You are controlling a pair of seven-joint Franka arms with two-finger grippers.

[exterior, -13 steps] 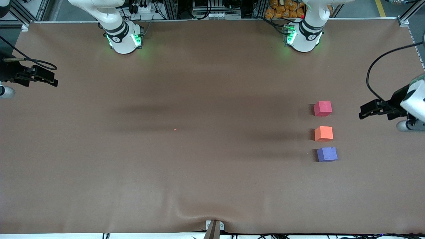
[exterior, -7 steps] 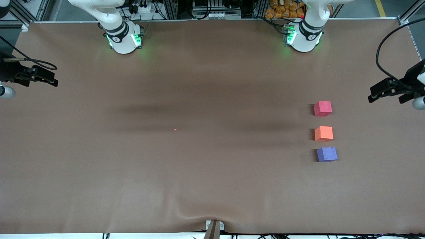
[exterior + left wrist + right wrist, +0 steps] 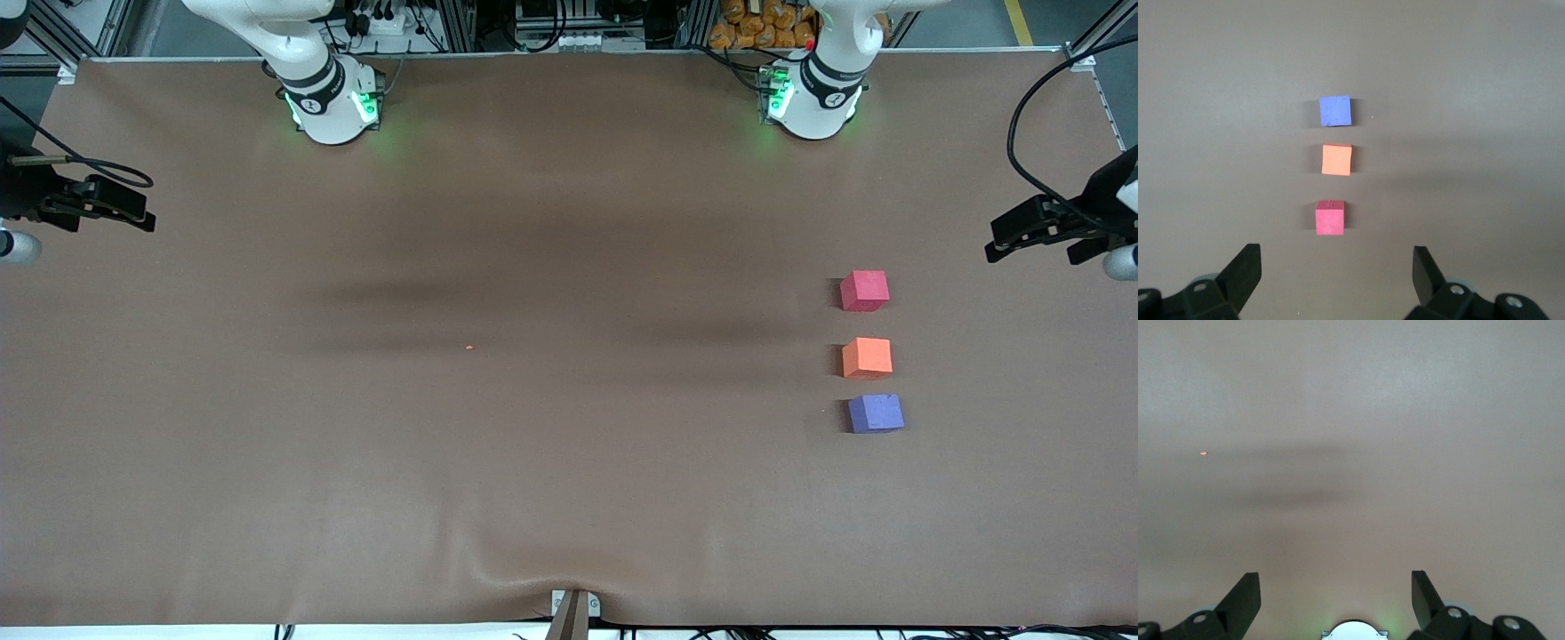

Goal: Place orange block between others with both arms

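Three small cubes stand in a row toward the left arm's end of the table. The orange block (image 3: 867, 357) sits between the red-pink cube (image 3: 864, 291), farther from the front camera, and the purple cube (image 3: 876, 413), nearer to it. Small gaps separate them. My left gripper (image 3: 1045, 240) hangs open and empty in the air at that end of the table, clear of the cubes. Its wrist view shows the orange block (image 3: 1337, 160), the red-pink cube (image 3: 1330, 218) and the purple cube (image 3: 1335, 111) ahead of the wide-spread jaws. My right gripper (image 3: 93, 206) waits open and empty at the table's right-arm end.
Brown cloth (image 3: 533, 462) covers the table, with a small ridge at the front edge (image 3: 498, 569). A tiny orange speck (image 3: 468, 348) lies mid-table and also shows in the right wrist view as a speck (image 3: 1203, 453). The arm bases (image 3: 333, 107) stand along the table's far edge.
My left gripper has drawn back from beside the cubes, out toward the table's end and away from the front camera. The cubes and the right arm have not moved.
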